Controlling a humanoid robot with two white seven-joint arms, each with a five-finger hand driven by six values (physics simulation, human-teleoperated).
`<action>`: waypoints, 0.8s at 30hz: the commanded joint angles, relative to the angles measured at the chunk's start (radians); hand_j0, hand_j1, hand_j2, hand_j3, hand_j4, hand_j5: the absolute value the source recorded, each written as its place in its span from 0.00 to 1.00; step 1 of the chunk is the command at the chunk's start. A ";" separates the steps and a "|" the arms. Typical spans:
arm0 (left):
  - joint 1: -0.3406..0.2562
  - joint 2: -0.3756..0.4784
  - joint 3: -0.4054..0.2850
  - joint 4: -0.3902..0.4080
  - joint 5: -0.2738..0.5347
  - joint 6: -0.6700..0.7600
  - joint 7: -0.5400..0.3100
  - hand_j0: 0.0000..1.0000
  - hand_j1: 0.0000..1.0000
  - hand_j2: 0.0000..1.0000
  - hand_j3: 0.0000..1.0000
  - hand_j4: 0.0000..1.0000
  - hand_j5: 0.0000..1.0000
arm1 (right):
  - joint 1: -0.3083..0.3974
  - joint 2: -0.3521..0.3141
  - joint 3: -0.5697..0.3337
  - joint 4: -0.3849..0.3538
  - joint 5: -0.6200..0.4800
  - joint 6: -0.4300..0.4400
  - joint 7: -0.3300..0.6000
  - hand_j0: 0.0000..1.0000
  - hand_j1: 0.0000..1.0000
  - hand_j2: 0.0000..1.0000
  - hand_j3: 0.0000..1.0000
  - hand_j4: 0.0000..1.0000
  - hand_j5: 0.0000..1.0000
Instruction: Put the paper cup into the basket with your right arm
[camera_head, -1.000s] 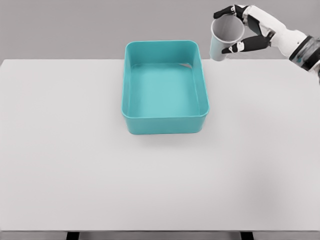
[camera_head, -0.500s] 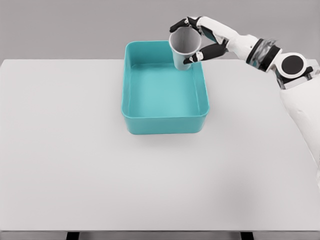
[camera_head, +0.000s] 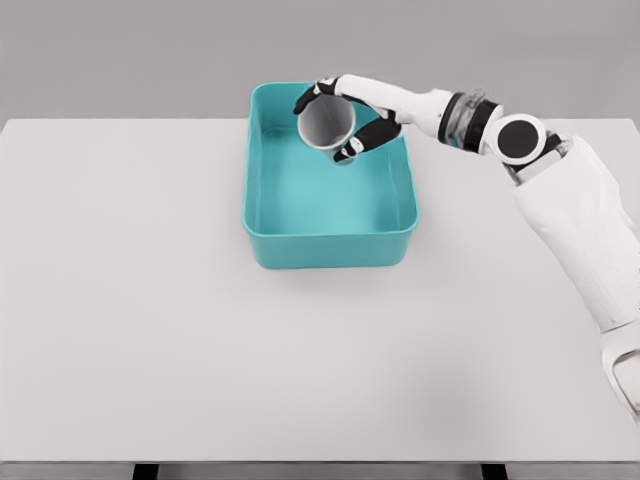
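The white surface fills most of the view, and on it, toward the far edge, sits the teal basket, rectangular and open-topped. The right arm reaches in from the right side, stretched long across the basket's far right corner. No left arm in sight.

Now the risk, and it looks real: the paper cup is tilted, its open mouth facing the camera, held over the basket's rear half, close to the back wall. It seems to sit above the floor of the basket, though how high is hard to judge from this angle. If the fingers let go with the cup tipped like this, it would likely land on its side and could roll or bounce. Being so near the back rim, a clip on that wall might kick it out onto the surface behind. The outstretched arm leaves little room for correction, too.

The right hand is clenched around the paper cup, dark-tipped fingers wrapping over the top of the rim and the thumb pressing the lower side. It touches nothing else; the basket walls look clear of it.
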 joint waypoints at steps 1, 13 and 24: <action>0.000 0.000 0.000 0.000 0.000 0.000 0.000 1.00 1.00 1.00 1.00 1.00 1.00 | 0.000 0.010 0.011 -0.022 0.117 -0.001 -0.001 0.68 0.68 0.68 0.68 0.68 0.68; 0.000 0.000 0.000 0.000 0.000 0.000 0.000 1.00 1.00 1.00 1.00 1.00 1.00 | -0.015 0.069 0.039 -0.059 0.518 0.044 -0.001 0.66 0.66 0.66 0.66 0.66 0.66; 0.000 0.000 0.000 0.000 0.000 0.000 0.000 1.00 1.00 1.00 1.00 1.00 1.00 | -0.017 0.080 0.064 -0.062 0.452 0.044 -0.001 1.00 1.00 1.00 1.00 1.00 1.00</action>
